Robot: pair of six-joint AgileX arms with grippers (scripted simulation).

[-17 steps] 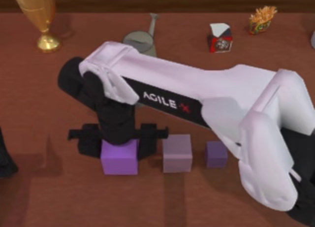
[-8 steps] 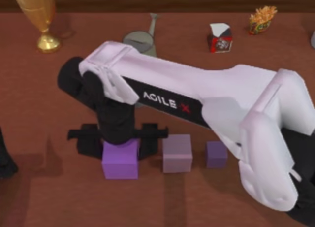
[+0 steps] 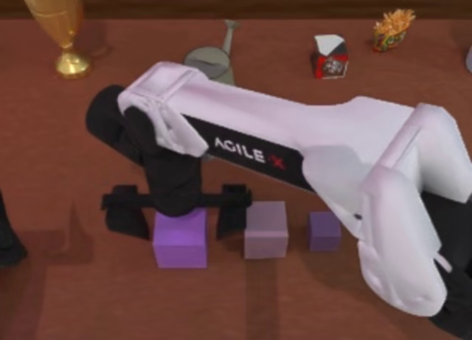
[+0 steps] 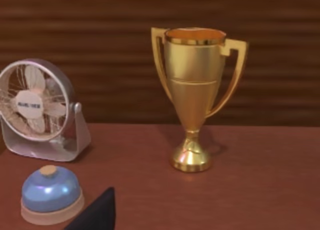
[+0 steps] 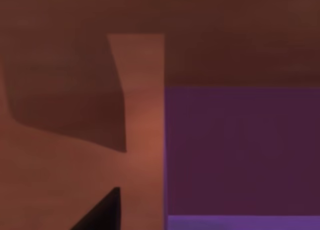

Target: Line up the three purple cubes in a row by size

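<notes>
Three purple cubes sit in a row on the brown table: the large bright purple cube (image 3: pixel 179 240) at the left, the medium pale lilac cube (image 3: pixel 265 229) in the middle, the small dark violet cube (image 3: pixel 324 231) at the right. My right gripper (image 3: pixel 179 217) reaches across from the right and hangs over the large cube's far edge. It is open, one black finger (image 3: pixel 124 214) on each side of the cube and clear of it. In the right wrist view the large cube (image 5: pixel 240 150) fills one side, beside one fingertip (image 5: pixel 107 212). My left gripper (image 3: pixel 6 240) is parked at the left edge.
A gold trophy (image 3: pixel 59 30) stands at the back left, a grey-green watering can (image 3: pixel 214 60) behind the right arm, a red-white-black carton (image 3: pixel 330 56) and a fries toy (image 3: pixel 392 29) at the back right. The left wrist view shows a fan (image 4: pixel 37 110) and a bell (image 4: pixel 50 192).
My right gripper's fingers have spread apart and let go of the large cube, which stays on the table at the left end of the row.
</notes>
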